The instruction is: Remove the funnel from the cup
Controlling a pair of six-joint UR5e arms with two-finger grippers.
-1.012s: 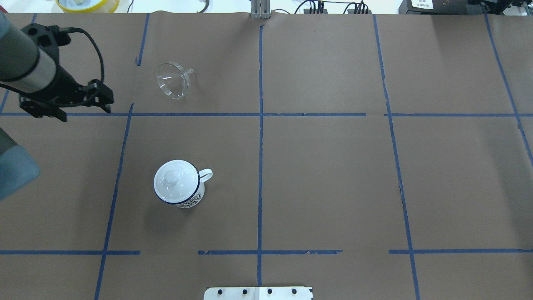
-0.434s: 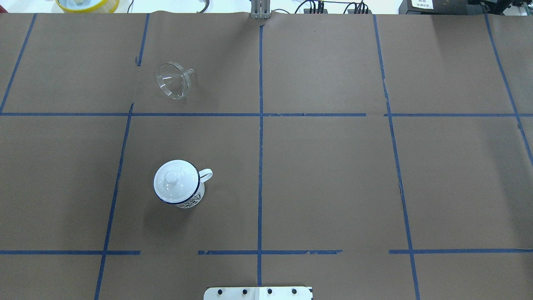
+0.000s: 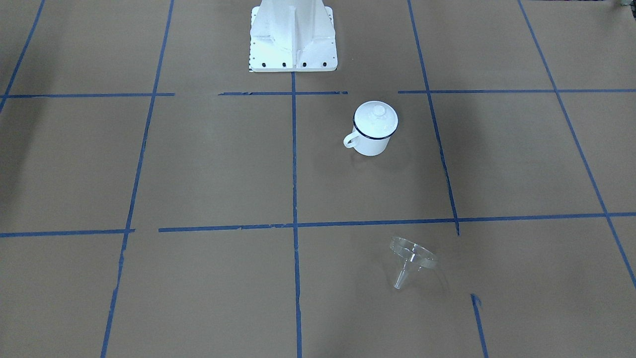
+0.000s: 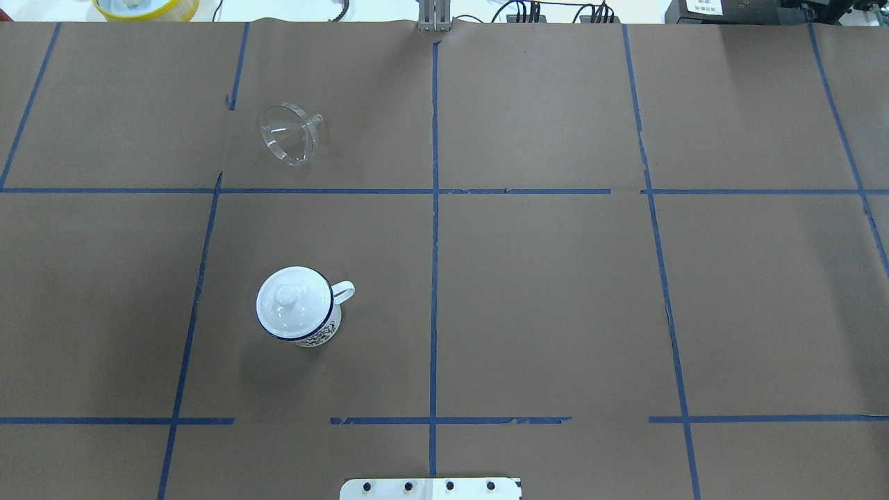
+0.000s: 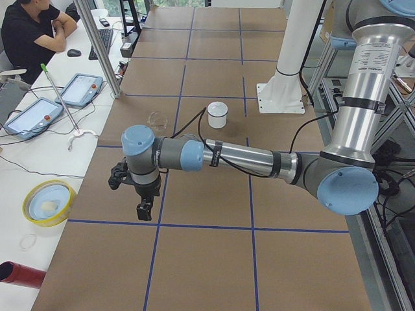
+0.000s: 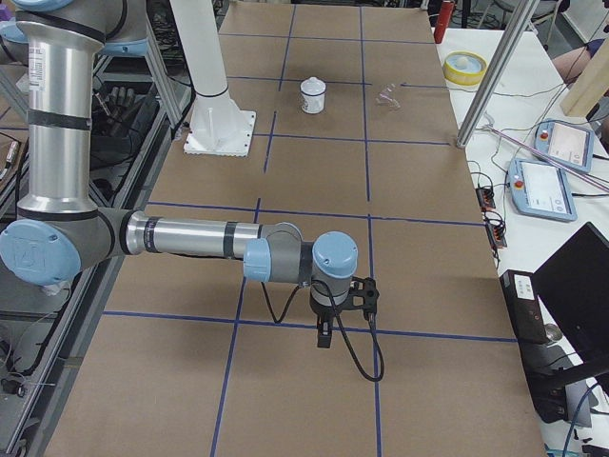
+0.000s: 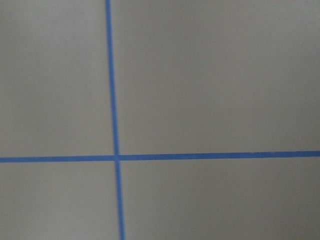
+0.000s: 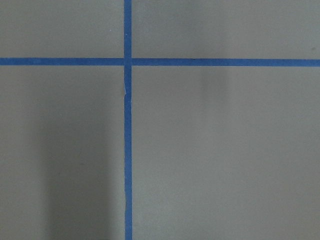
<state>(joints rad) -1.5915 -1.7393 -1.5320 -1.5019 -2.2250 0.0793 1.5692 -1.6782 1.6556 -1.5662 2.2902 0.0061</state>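
The clear funnel [image 4: 288, 134] lies on its side on the brown table paper, far from the cup, spout pointing right; it also shows in the front view [image 3: 412, 258]. The white mug [image 4: 321, 336] with a dark blue rim stands upright, handle to the right, with a white knobbed lid [image 4: 286, 297] on top; it also shows in the front view [image 3: 372, 144]. Both grippers are outside the overhead and front views. The left gripper [image 5: 142, 210] hangs over the table's left end. The right gripper [image 6: 325, 335] hangs over the right end. I cannot tell whether either is open or shut.
The robot's white base plate [image 4: 430, 488] sits at the near middle edge. A yellow bowl [image 4: 146, 7] stands beyond the far left edge. A side table with tablets [image 5: 78, 89] and a seated operator [image 5: 29, 29] lie beyond the far edge. Blue tape lines grid the paper.
The left arm, seen at the overhead view's left edge a second ago, has moved out of that view. The funnel and mug have not moved.
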